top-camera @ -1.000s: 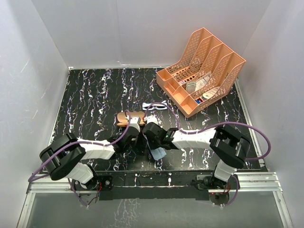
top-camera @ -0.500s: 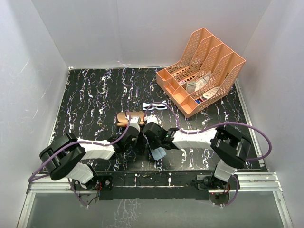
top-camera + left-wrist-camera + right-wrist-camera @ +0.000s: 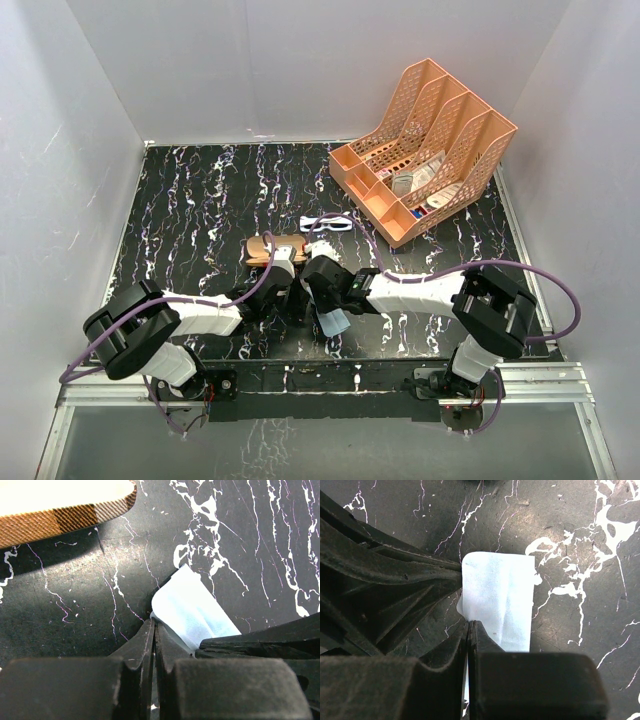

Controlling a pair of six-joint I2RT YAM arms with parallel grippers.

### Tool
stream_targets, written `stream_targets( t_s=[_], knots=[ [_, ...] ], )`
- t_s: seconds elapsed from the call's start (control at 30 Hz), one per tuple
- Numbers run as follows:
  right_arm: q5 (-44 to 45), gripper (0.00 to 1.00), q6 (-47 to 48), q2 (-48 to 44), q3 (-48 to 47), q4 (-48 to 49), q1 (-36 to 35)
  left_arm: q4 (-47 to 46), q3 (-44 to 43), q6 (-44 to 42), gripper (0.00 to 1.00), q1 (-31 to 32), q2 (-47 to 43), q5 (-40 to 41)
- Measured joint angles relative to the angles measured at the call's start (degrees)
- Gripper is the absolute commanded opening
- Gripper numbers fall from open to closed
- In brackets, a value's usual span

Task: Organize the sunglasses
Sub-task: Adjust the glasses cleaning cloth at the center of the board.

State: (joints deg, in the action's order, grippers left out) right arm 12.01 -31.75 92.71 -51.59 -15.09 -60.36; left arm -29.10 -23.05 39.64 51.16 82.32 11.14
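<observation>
The sunglasses [image 3: 326, 223], thin white frame with dark lenses, lie on the black marbled table beyond both grippers, touched by neither. A brown plaid case [image 3: 274, 247] [image 3: 60, 510] lies just left of them. Nearer the arms, a light blue cloth [image 3: 334, 322] [image 3: 192, 611] [image 3: 502, 602] lies partly folded on the table. My left gripper [image 3: 298, 303] [image 3: 154, 625] is shut on one edge of the cloth. The right gripper [image 3: 318, 306] [image 3: 468, 624] is shut on another edge close by, its tips almost meeting the left one's.
An orange file organizer [image 3: 425, 150] holding small items stands at the back right, a short way past the sunglasses. White walls close in the table on three sides. The metal rail with the arm bases runs along the near edge.
The right gripper has closed onto the cloth's edge, and the right arm's elbow has shifted slightly outward. The left arm, the case and the sunglasses have not moved.
</observation>
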Motion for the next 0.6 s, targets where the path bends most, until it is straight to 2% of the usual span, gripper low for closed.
stream_targets(
  t_s=[0.23,0.4,0.6],
  knots=[
    [-0.46,0.02,-0.04,0.0,0.02,0.09,0.0,0.04,0.0,-0.02,0.0,0.0,0.0,0.02],
    [-1.09,0.15,-0.09,0.11,0.02,0.24,0.0,0.07,0.0,-0.02,0.0,0.0,0.0,0.0],
    [-0.79,0.15,-0.09,0.26,0.33,0.28,0.0,0.46,-0.15,-0.02,0.0,0.0,-0.02,0.02]
  ],
)
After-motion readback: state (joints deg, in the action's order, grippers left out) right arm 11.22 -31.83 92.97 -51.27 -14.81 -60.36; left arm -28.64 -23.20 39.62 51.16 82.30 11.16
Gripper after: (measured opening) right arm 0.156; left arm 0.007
